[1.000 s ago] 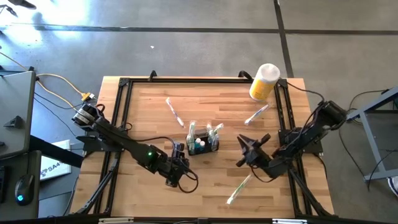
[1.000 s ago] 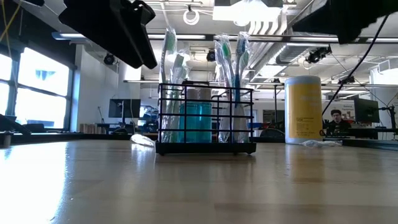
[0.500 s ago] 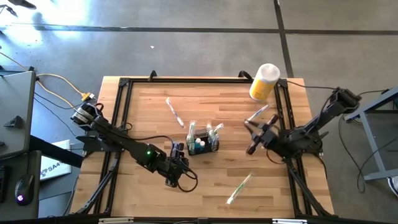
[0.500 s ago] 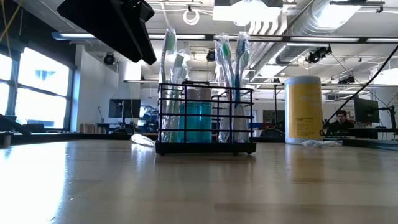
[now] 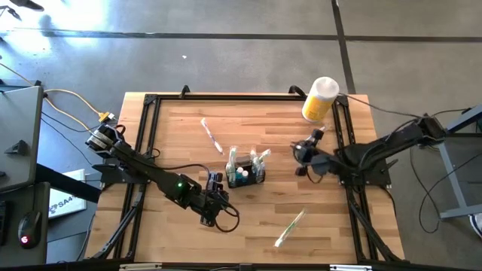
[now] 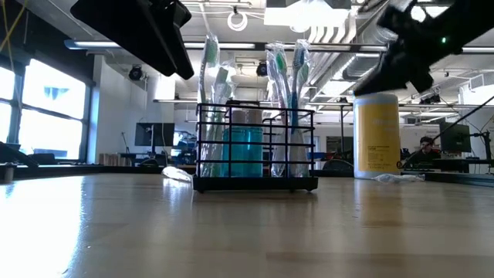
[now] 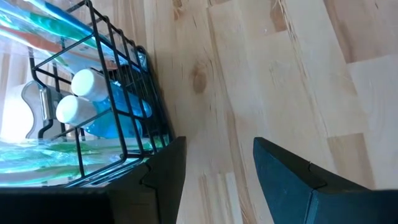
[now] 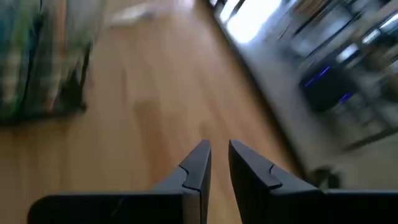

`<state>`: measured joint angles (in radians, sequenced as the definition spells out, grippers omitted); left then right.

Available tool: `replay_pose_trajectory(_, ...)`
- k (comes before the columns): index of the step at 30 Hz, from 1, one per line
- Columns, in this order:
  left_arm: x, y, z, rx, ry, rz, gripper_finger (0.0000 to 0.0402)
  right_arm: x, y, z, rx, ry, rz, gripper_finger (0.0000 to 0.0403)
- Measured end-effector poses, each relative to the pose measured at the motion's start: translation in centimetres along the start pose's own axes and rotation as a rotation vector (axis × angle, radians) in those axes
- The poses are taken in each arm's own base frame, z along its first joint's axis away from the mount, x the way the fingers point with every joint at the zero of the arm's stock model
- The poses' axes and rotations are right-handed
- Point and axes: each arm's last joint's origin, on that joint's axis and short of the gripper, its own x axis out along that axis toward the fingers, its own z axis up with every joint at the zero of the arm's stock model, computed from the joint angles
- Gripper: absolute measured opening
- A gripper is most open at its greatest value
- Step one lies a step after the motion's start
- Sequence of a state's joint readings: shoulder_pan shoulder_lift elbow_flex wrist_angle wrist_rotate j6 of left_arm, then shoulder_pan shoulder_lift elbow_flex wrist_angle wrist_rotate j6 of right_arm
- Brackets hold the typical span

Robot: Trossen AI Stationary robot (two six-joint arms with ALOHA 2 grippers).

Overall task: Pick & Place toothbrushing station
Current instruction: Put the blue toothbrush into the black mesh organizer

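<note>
High view: toothbrushing station (image 5: 247,172) upright near the centre of the worktop (image 5: 181,139), stocked with wrapped brushes and blue bottles. Right end effector (image 5: 303,154) swung within the last second from about 3-4 o'clock of the caddy up to its 2-3 o'clock, near but apart. Left end effector (image 5: 213,183) unmoved, just beside the caddy at 7 o'clock. Loose wrapped toothbrushes (image 5: 289,226) lying at 5 and 11 o'clock; yellow canister (image 5: 319,99) at 1 o'clock.

Low view: caddy (image 6: 255,150) flat on the worktop, not lifted; right arm newly entered at upper right.

Left wrist view: left fingers (image 7: 163,173) spread apart, empty, caddy wire (image 7: 106,118) alongside one finger.

Right wrist view: right fingers (image 8: 198,167) nearly together, holding nothing; caddy off to one side.

Judged: approach under way, grasp not yet made.
</note>
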<state>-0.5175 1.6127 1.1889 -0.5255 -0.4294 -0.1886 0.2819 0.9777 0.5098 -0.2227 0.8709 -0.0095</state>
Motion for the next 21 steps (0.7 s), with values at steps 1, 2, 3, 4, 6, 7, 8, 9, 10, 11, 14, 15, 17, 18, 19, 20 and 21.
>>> replay_pose_trajectory(1, 0.0, 0.0, 0.0, 0.000, 0.000, 0.000, 0.0180, 0.4, -0.5, -0.5, 0.021, 0.055, 0.044, 0.0050)
replay_pose_trajectory(2, 0.0, 0.0, 0.0, 0.000, 0.000, 0.000, 0.0180, 0.9, -1.1, -1.1, 0.055, 0.118, 0.086, 0.0050)
replay_pose_trajectory(3, 0.0, 0.0, 0.0, 0.000, 0.000, 0.000, 0.0180, 1.3, -1.6, -1.7, 0.084, 0.185, 0.123, 0.0050)
replay_pose_trajectory(4, 0.0, 0.0, 0.0, 0.001, 0.001, 0.000, 0.0180, 1.7, -2.1, -2.5, 0.101, 0.263, 0.161, 0.0050)
replay_pose_trajectory(6, 0.0, 0.0, 0.0, 0.006, -0.001, 0.000, 0.0180, 2.4, -3.0, -3.7, 0.119, 0.390, 0.211, 0.0050)
replay_pose_trajectory(7, 0.0, 0.0, 0.0, 0.009, -0.001, 0.000, 0.0180, 2.8, -3.3, -3.8, 0.134, 0.399, 0.225, 0.0050)
replay_pose_trajectory(8, 0.0, 0.0, 0.0, 0.018, -0.001, 0.000, 0.0180, 3.1, -3.7, -3.7, 0.141, 0.393, 0.235, 0.0050)
replay_pose_trajectory(9, 0.0, 0.0, 0.0, 0.024, -0.002, 0.001, 0.0180, 3.3, -4.1, -3.6, 0.132, 0.388, 0.245, 0.0050)
replay_pose_trajectory(10, 0.0, 0.0, 0.1, 0.024, -0.005, 0.004, 0.0180, 3.5, -4.4, -3.5, 0.119, 0.384, 0.242, 0.0050)
replay_pose_trajectory(11, 0.0, 0.0, 0.1, 0.024, -0.006, 0.005, 0.0180, 3.6, -4.6, -3.4, 0.120, 0.377, 0.231, 0.0050)
replay_pose_trajectory(14, 0.0, 0.0, 0.1, 0.025, -0.004, 0.006, 0.0180, 3.9, -4.9, -3.2, 0.181, 0.354, 0.176, 0.0050)
replay_pose_trajectory(15, 0.0, 0.0, 0.0, 0.025, -0.003, 0.006, 0.0180, 3.9, -5.0, -3.1, 0.195, 0.350, 0.166, 0.0050)
replay_pose_trajectory(17, 0.0, 0.0, 0.0, 0.026, -0.002, 0.007, 0.0180, 3.9, -4.9, -3.2, 0.191, 0.353, 0.165, 0.0050)
replay_pose_trajectory(18, 0.0, 0.0, 0.0, 0.026, -0.002, 0.007, 0.0180, 3.9, -4.9, -3.2, 0.182, 0.353, 0.168, 0.0050)
replay_pose_trajectory(19, 0.0, 0.0, 0.0, 0.026, -0.001, 0.007, 0.0180, 3.9, -4.9, -3.2, 0.177, 0.351, 0.168, 0.0050)
replay_pose_trajectory(20, 0.0, 0.0, 0.0, 0.027, -0.001, 0.007, 0.0180, 3.9, -4.9, -3.2, 0.178, 0.352, 0.170, 0.0050)
replay_pose_trajectory(21, 0.0, 0.0, 0.0, 0.029, -0.001, 0.007, 0.0180, 3.8, -4.9, -3.2, 0.193, 0.356, 0.173, 0.0050)
